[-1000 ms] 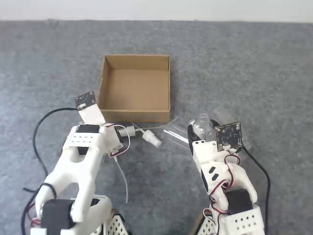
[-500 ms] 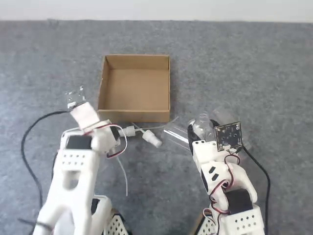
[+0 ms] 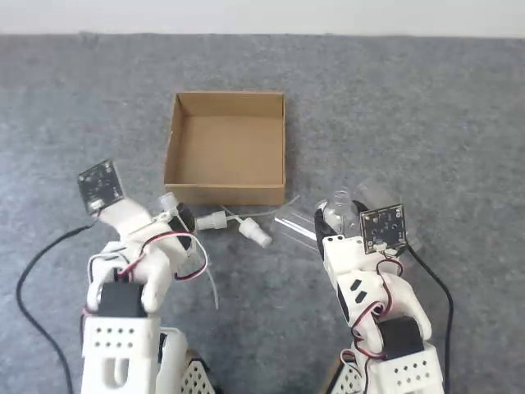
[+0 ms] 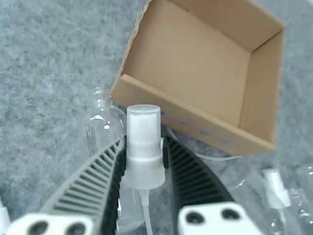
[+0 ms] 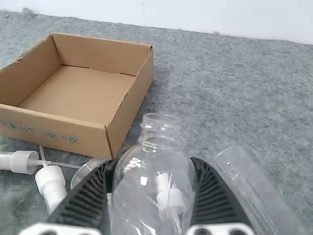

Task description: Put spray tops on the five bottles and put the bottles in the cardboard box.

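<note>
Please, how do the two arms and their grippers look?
Left arm and right arm are white plastic with black motors, thin red and white wires and a black cable. Each wrist carries a dark circuit board. Left gripper and right gripper have dark grey ribbed fingers.

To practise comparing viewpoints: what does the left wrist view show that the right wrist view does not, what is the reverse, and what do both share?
Left wrist, not right wrist: the left claw shut on a spray top, with a clear bottle by a corner of the box.
Right wrist, not left wrist: the right claw shut on an uncapped bottle, and a white wall behind.
Both: the open, empty box on grey carpet.
</note>
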You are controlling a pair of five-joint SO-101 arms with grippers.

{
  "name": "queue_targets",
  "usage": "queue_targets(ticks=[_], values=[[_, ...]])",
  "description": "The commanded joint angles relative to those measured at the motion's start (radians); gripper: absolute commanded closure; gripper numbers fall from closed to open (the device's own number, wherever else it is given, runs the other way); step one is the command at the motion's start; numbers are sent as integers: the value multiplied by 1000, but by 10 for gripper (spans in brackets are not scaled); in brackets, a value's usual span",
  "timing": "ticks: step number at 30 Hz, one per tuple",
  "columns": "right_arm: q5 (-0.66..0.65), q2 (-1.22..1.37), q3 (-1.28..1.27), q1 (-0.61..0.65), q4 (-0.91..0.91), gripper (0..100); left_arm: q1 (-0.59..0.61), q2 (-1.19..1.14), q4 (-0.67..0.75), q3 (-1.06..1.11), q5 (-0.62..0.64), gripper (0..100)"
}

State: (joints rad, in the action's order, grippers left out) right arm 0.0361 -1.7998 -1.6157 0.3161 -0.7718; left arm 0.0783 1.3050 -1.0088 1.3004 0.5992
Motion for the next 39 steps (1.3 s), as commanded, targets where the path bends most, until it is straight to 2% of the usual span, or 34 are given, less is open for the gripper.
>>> queue_targets(ticks=[1,14,19,27,39], values=[[-14,-16,20,-5,2,972,5,100,-8,5,23,988],[-8,-16,37,2,8,972,6,390,-5,53,25,988],[-6,-16,55,5,2,972,6,517,52,54,25,988],[-6,-16,55,4,5,972,5,514,92,-15,25,988],[-5,-16,94,5,5,972,-5,514,468,-27,25,988]])
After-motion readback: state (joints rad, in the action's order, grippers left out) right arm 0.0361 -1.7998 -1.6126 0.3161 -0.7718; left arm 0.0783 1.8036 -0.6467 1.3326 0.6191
